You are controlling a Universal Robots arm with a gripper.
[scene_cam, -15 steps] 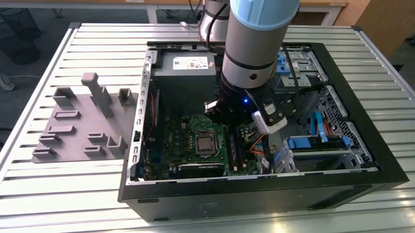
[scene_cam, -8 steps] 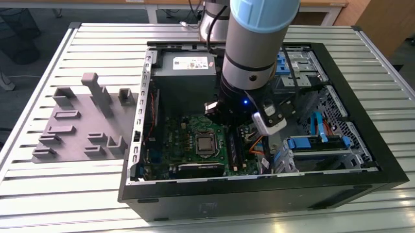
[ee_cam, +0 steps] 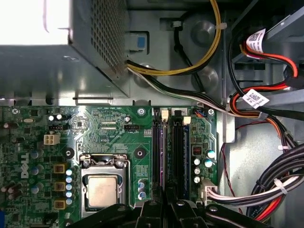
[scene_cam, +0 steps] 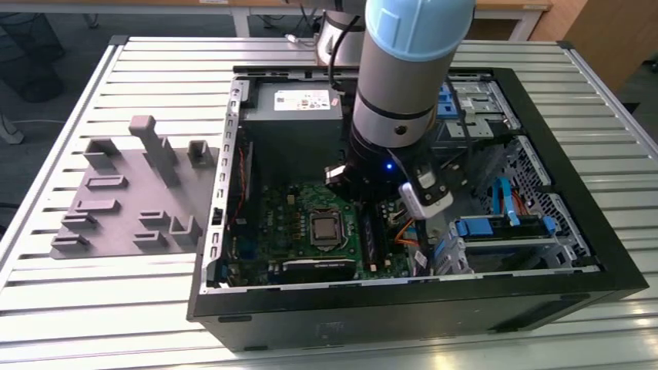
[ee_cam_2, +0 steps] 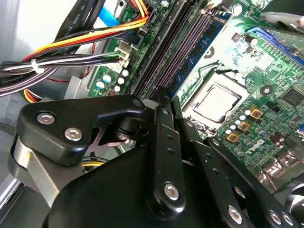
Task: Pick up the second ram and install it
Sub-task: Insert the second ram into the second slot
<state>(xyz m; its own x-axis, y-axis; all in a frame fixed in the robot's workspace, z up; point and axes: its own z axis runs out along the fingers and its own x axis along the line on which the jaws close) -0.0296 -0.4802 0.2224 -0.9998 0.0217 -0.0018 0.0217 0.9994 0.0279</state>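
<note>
While the pincer [ee_cam_2: 164,102], its fingers pressed together, hangs low over the green board [ee_cam: 109,142], the long memory slots [ee_cam: 173,152] run straight away from its tip.

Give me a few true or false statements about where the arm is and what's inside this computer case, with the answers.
1. The gripper is down inside the open computer case. True.
2. The grey tray sits inside the case. False: it lies on the table, on the exterior view's left of the case.
3. The processor socket on the motherboard is covered by a fan. False: its metal lid is bare.
4. The memory slots lie beside the processor socket. True.
</note>
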